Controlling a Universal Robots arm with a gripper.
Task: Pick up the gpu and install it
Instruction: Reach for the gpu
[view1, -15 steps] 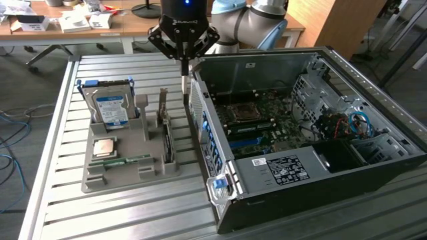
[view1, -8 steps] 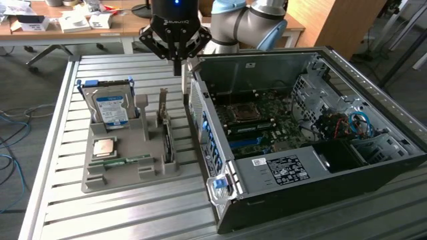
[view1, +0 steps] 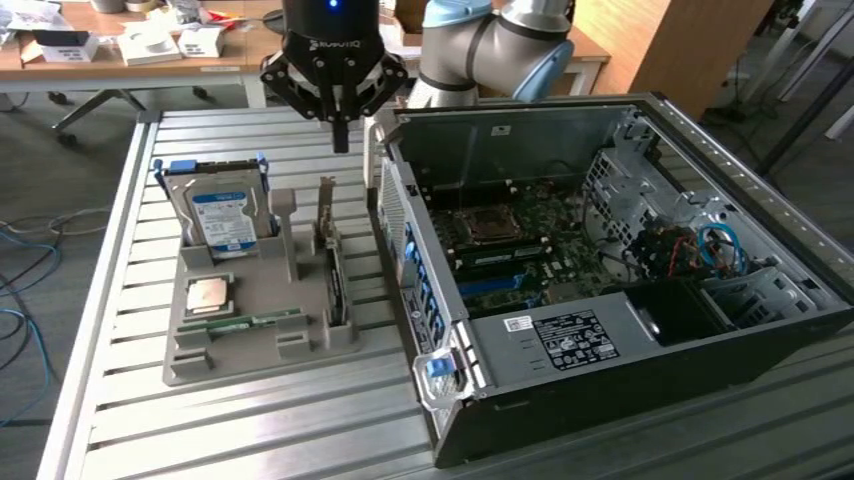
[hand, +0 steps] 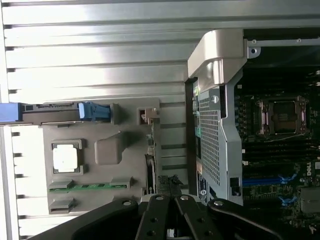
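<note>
The gpu (view1: 331, 262) is a thin dark card with a narrow metal bracket. It stands on edge in a slot at the side of the grey tray (view1: 254, 355) that faces the computer case. In the wrist view the gpu (hand: 149, 170) appears edge-on. My gripper (view1: 339, 132) hangs in the air above the table, roughly over the tray's side edge and clear of the card. Its fingers are shut with nothing between them. The wrist view has the gripper (hand: 169, 204) closed, close to the card's end. The open case's motherboard (view1: 521, 245) lies exposed, with blue slots (view1: 501, 284).
The tray also holds a hard drive (view1: 220, 215) upright in a blue frame, a square processor (view1: 207, 293) and a slim green memory stick (view1: 243, 322). The open computer case (view1: 641, 330) stands on the slatted metal table (view1: 120, 420), close beside the tray. A cluttered desk (view1: 134, 45) is behind.
</note>
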